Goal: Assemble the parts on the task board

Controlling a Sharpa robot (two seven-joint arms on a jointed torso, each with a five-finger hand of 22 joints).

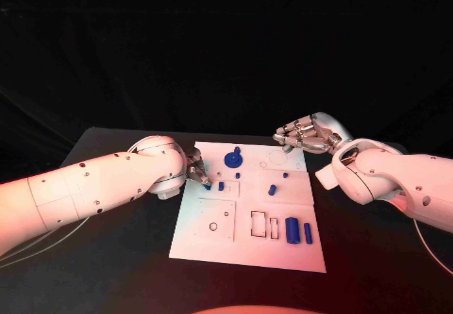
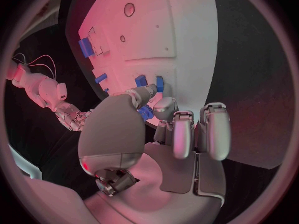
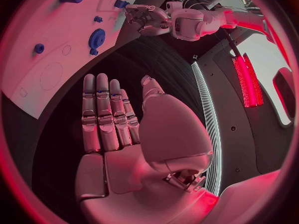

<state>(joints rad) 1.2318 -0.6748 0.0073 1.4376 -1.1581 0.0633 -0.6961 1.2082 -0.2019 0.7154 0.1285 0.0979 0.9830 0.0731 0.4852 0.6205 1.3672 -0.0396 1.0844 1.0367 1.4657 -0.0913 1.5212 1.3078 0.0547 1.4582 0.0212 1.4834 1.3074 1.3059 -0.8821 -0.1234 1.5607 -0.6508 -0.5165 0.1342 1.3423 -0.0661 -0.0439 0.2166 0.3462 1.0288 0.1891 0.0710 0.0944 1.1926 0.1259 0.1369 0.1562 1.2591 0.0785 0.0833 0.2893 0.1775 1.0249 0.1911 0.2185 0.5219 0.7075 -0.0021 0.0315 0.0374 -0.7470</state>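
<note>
Black cloth hangs behind the dark worktop [image 1: 113, 275], and on it lies the white task board [image 1: 247, 252], flat between the two arms.

On the board sit the small blue parts. A blue gear [image 1: 232, 158] stands near the board's far edge, between the two hands. Just beside the left hand's fingers [image 1: 198, 171] are two short blue pegs, one peg [image 1: 207, 187] right at the fingertips and another peg [image 1: 222, 186] a little further in. The left wrist view shows those fingers nearly closed above the board, with blue pieces at their tips, but I cannot tell whether one is actually pinched. A slanted blue piece [image 1: 271, 190] lies toward the middle, and two longer blue bars [image 1: 292, 230] lie side by side near the board's right edge, close to its near side, next to some outlined rectangular slots.

The left hand [image 1: 194, 167] reaches over the board's left edge from its white arm.

The right hand [image 1: 307, 135] is off the board, hovering past its far right corner. Its fingers [image 3: 106, 114] are side by side and partly bent toward the thumb, holding nothing.
</note>
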